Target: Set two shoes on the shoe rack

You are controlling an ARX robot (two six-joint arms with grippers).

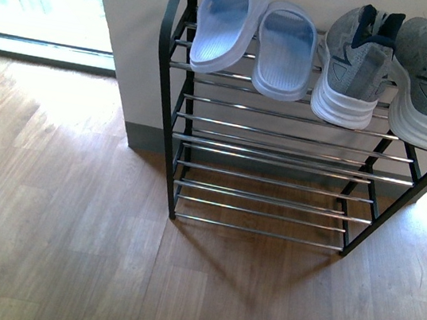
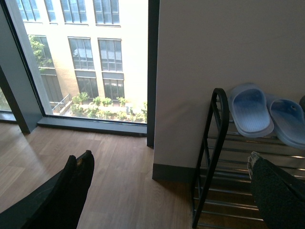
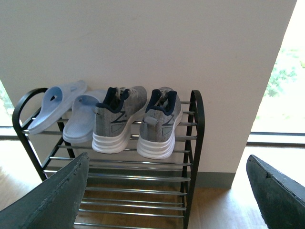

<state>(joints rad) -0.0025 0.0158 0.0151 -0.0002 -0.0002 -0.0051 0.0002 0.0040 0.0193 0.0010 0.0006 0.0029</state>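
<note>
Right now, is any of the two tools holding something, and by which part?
Nothing is held. Both tools, left and right, are open and empty. The sandals and sneakers rest on the rack's top tier.

The top tier of the shoe rack (image 1: 181, 65) was taken up end to end: slide sandals (image 1: 255, 41) on the left side, grey sneakers (image 1: 399, 71) filling the right, touching one another. The lower tiers (image 1: 267, 180) lay bare, open from the front between the black side frames. The wall (image 3: 157, 43) closed off the back. The wooden floor (image 1: 58, 233) before me was unobstructed.
</note>
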